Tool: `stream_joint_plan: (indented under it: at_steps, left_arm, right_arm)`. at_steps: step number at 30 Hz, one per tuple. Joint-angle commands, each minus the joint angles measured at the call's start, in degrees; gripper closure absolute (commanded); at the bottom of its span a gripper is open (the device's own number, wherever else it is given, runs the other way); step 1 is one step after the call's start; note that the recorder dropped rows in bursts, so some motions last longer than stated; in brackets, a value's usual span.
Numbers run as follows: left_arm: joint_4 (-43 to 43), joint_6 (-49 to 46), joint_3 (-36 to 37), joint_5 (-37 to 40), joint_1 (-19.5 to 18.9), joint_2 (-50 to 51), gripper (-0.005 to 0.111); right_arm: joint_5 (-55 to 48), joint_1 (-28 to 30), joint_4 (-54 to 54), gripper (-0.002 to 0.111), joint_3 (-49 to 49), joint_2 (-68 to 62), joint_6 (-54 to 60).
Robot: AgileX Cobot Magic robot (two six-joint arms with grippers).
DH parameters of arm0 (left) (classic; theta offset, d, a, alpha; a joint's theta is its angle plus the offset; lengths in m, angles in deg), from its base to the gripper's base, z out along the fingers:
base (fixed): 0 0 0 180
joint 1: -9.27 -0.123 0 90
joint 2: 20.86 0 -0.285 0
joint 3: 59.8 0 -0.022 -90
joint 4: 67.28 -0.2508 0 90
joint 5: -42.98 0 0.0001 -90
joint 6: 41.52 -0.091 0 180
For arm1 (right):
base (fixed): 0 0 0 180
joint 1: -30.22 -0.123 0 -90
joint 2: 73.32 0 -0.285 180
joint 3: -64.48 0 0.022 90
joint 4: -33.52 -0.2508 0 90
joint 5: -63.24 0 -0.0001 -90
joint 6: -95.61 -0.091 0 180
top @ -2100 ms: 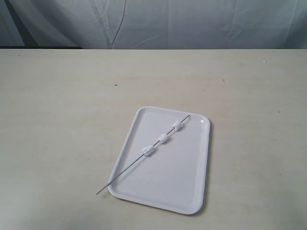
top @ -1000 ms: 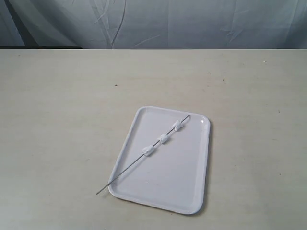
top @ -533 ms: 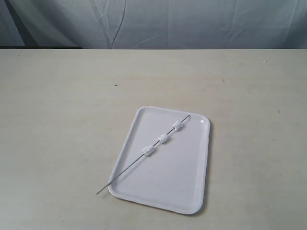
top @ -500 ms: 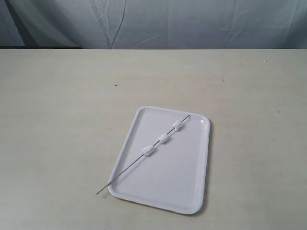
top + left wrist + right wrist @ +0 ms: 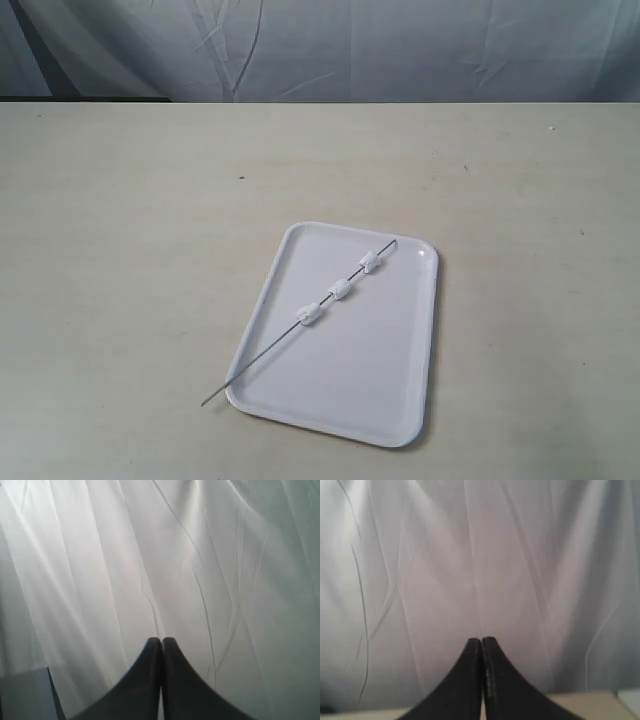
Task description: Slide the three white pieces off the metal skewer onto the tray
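Observation:
The white tray [image 5: 400, 400] lies on the table, right of centre and near the front. The thin metal skewer [image 5: 255, 362] rests diagonally across it, its lower end sticking out over the tray's front-left rim onto the table. Three white pieces are threaded on it: one [image 5: 309, 314], a second [image 5: 341, 290] and a third [image 5: 371, 263] near the far tip. Neither arm shows in the exterior view. My left gripper [image 5: 161, 640] is shut and empty, facing white cloth. My right gripper [image 5: 481, 640] is also shut and empty, with cloth behind it.
The beige table [image 5: 130, 250] spreads around the tray. A wrinkled white cloth backdrop [image 5: 330, 50] hangs behind the table's far edge. A strip of table [image 5: 580, 705] shows low in the right wrist view.

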Motion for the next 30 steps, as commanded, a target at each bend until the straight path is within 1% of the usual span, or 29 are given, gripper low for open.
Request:
stream_joint_plan:
  at_steps: [1, 3, 6, 8, 10, 11, 13, 16, 17, 19, 20, 21, 22, 23, 24, 25, 26, 28, 30]
  left_arm:
    - [-0.3, 1.5, -6.9, 5.2, 2.6, 16.9, 0.107]
    - [-0.4, 2.5, -9.8, 9.5, 4.8, 25.0, 0.107]
    - [1.6, 2.5, -14.2, 21.9, 9.7, 37.0, 0.107]
    - [5.0, 1.8, -16.6, 30.2, 13.4, 44.7, 0.107]
    - [10.3, -1.0, -18.3, 35.9, 16.6, 51.5, 0.107]
    - [13.8, -4.2, -19.1, 38.5, 18.3, 54.4, 0.107]
    - [23.0, -13.6, -20.3, 42.2, 21.4, 59.2, 0.107]
    - [35.7, -30.7, -21.9, 48.7, 24.8, 64.9, 0.107]
    - [38.7, -34.8, -22.5, 51.0, 25.8, 66.4, 0.107]
    - [42.6, -38.5, -23.3, 53.5, 27.5, 68.9, 0.107]
    - [43.6, -40.0, -24.1, 54.8, 29.4, 70.4, 0.106]
    - [43.3, -40.9, -24.6, 55.2, 30.4, 71.0, 0.104]
    - [42.8, -42.6, -25.8, 55.7, 32.2, 72.1, 0.099]
    - [42.2, -43.0, -26.7, 55.9, 33.2, 72.7, 0.095]
    - [41.7, -43.0, -28.7, 56.8, 35.0, 73.8, 0.085]
    - [41.7, -43.0, -29.6, 57.2, 35.6, 74.2, 0.080]
    - [41.7, -43.0, -30.8, 57.1, 36.5, 74.6, 0.071]
    - [41.4, -43.0, -31.8, 56.7, 36.8, 75.3, 0.066]
    - [41.7, -42.5, -33.4, 57.9, 36.8, 77.8, 0.066]
  right_arm:
    - [-17.6, -2.6, -6.5, 0.109, -11.0, -17.5, 7.3]
    - [-21.9, -3.8, -8.3, 0.109, -14.7, -26.6, 7.9]
    - [-25.4, -5.8, -11.4, 0.109, -17.9, -38.1, 7.9]
    - [-24.7, -7.0, -13.3, 0.109, -18.9, -44.3, 7.9]
    - [-19.5, -7.3, -19.8, 0.109, -19.0, -49.6, 7.9]
    - [-16.8, -7.3, -23.0, 0.109, -19.0, -51.9, 7.9]
    - [-13.4, -7.3, -27.9, 0.109, -19.0, -55.8, 7.9]
    - [-10.6, -7.3, -33.5, 0.109, -19.0, -60.2, 7.9]
    - [-10.8, -7.3, -34.4, 0.109, -19.0, -61.3, 8.4]
    - [-12.4, -7.3, -35.5, 0.109, -19.0, -63.8, 11.2]
    - [-15.5, -7.3, -35.5, 0.109, -19.0, -66.1, 14.3]
    - [-17.5, -7.3, -35.5, 0.109, -19.0, -67.4, 16.3]
    - [-21.2, -7.4, -36.3, 0.109, -19.0, -69.6, 19.2]
    - [-22.4, -7.4, -37.1, 0.109, -19.0, -70.8, 20.5]
    - [-24.0, -7.4, -39.4, 0.109, -19.0, -72.5, 22.4]
    - [-24.2, -7.4, -40.7, 0.109, -19.0, -73.3, 23.8]
    - [-24.5, -7.4, -42.2, 0.109, -19.0, -74.1, 25.5]
    - [-24.3, -7.4, -43.0, 0.109, -19.0, -74.6, 26.2]
    - [-23.6, -7.4, -44.6, 0.109, -19.0, -74.6, 26.2]
